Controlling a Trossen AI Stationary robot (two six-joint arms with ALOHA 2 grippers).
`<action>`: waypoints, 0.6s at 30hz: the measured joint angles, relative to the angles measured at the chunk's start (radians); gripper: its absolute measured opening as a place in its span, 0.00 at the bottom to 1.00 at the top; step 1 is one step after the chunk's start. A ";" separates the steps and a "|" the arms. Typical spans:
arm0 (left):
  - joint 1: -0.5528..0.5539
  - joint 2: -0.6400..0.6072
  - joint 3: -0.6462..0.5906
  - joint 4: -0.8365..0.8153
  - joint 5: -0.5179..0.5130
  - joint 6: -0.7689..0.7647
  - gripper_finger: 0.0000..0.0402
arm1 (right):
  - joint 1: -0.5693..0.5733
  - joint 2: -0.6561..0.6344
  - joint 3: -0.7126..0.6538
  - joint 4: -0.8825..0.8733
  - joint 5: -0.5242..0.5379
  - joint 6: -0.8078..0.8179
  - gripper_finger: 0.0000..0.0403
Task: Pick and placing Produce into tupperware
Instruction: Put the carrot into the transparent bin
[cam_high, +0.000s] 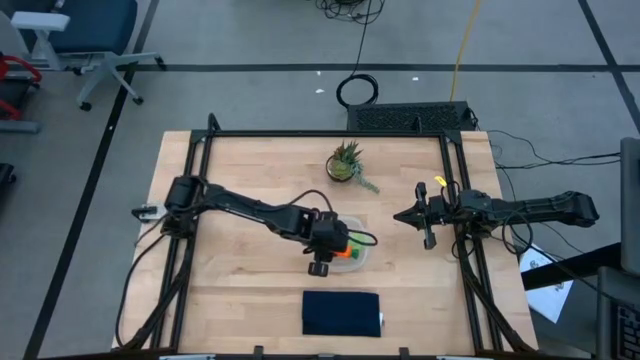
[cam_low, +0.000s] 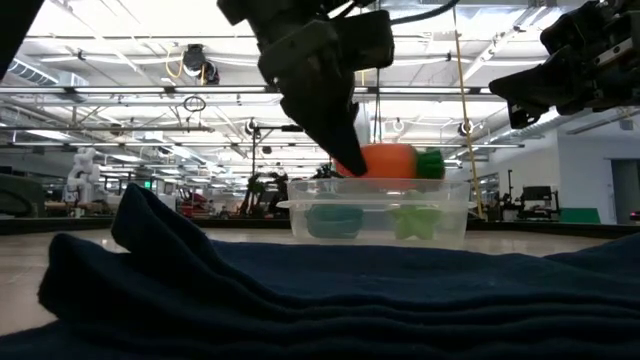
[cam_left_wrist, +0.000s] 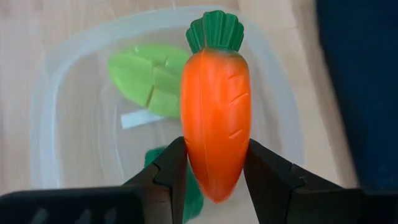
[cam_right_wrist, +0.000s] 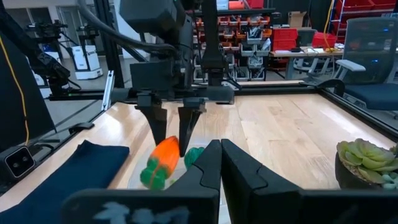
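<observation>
The orange carrot with a green top (cam_left_wrist: 214, 106) sits in my left gripper (cam_left_wrist: 214, 149), over the clear tupperware (cam_high: 358, 262). In the low view the carrot (cam_low: 385, 160) lies level at about rim height above the tupperware (cam_low: 455, 215). Inside rest the dark green lump (cam_low: 335, 220) and the light yellow-green leaf piece (cam_low: 415, 220), also seen in the left wrist view as leaf (cam_left_wrist: 149, 74) and lump (cam_left_wrist: 152, 158). My right gripper (cam_high: 402, 216) waits shut, in the air near the table's right side, apart from everything. My left gripper pinches the carrot's pointed end (cam_left_wrist: 214, 171) between its two fingers (cam_left_wrist: 171, 168), which lie across it. The fingers come from above, pointing down. The carrot is held level with its green top (cam_low: 430, 162) away from the fingers, over the tupperware's opening.
A dark navy cloth (cam_high: 342, 312) lies near the table's near edge, just in front of the tupperware. A spiky green potted plant (cam_high: 346, 162) stands toward the far edge. Black frame rails (cam_high: 460, 190) run along the table's sides.
</observation>
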 joint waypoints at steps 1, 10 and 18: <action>0.000 0.011 0.018 -0.013 -0.008 -0.002 0.33 | 0.000 0.000 0.000 0.000 0.000 0.000 0.00; -0.005 0.015 0.036 -0.051 -0.010 -0.009 0.33 | 0.000 0.000 0.000 -0.006 0.000 0.004 0.00; -0.021 0.015 0.036 -0.095 -0.028 -0.007 0.33 | 0.000 0.000 0.000 -0.008 0.000 0.003 0.00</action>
